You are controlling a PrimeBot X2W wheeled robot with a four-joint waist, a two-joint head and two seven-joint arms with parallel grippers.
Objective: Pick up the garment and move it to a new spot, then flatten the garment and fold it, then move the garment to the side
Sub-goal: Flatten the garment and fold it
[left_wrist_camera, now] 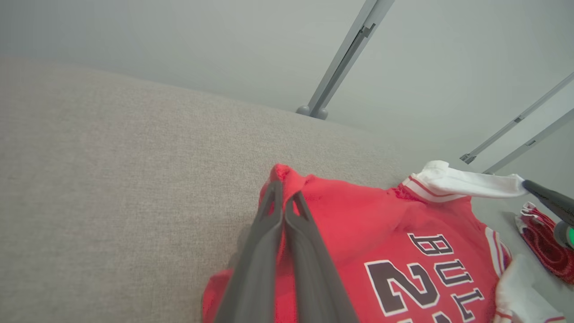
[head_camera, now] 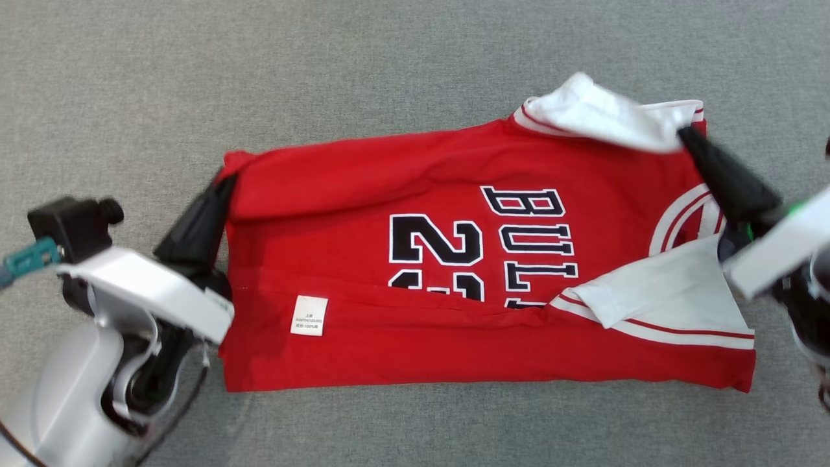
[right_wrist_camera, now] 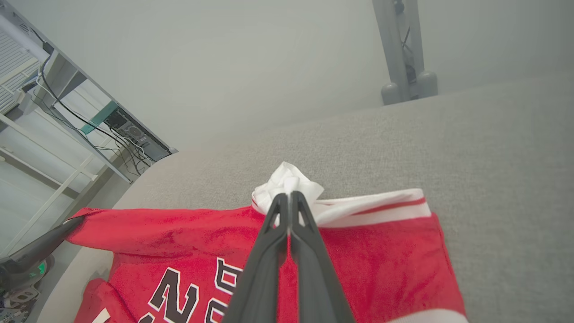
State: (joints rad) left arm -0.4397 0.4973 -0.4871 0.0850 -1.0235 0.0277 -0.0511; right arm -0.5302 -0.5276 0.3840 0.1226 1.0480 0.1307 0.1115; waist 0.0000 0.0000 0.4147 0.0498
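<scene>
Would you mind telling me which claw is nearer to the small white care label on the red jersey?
Left. The left claw pinches the jersey corner close to the label; the right claw grips the white sleeve at the opposite end.

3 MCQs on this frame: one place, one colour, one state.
1. Where does the left hand grip the red cloth jersey with black lettering? A. its far left corner B. its near right corner C. its middle
2. What colour is the cloth at the right hand? A. black B. white C. grey
3. Both hands are: A. open B. shut on the jersey C. one open
Key: 1 A, the left wrist view shows fingers pinching that corner; 2 B, a white sleeve bunches at its tips; 3 B, each wrist view shows fingers closed on cloth.
</scene>
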